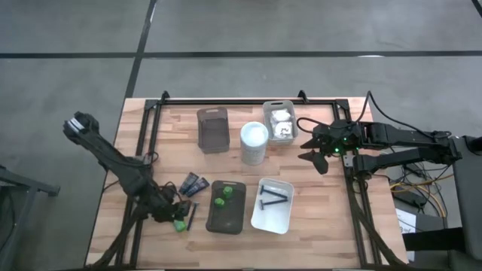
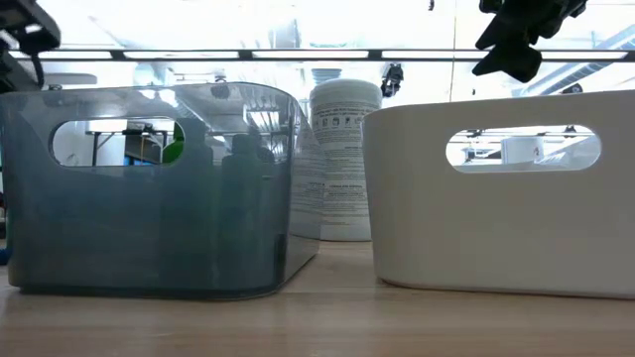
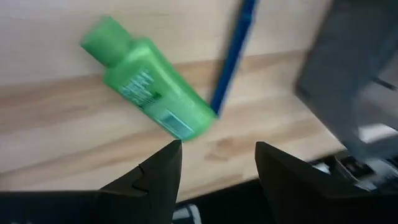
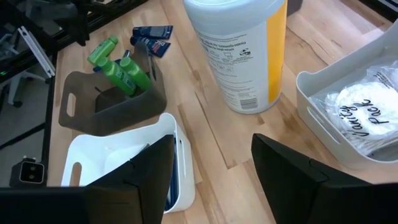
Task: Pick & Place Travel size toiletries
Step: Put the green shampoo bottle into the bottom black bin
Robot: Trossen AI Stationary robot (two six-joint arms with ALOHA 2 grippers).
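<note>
Near the counter's front left edge, my left gripper (image 3: 216,163) hangs open and empty just above a green bottle (image 3: 152,87) lying on its side beside a slim dark razor (image 3: 233,53). Two more green bottles (image 4: 127,73) sit in the dark tray (image 1: 226,207). My right gripper (image 1: 315,148) waits open and empty by the packet tray (image 1: 280,120).

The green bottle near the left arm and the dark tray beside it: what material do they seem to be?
Green bottle: likely glossy plastic, with a shiny, smooth, evenly coloured body and a printed label. Dark tray: probably smoky translucent plastic, since bottles show faintly through its wall in the low view.
</note>
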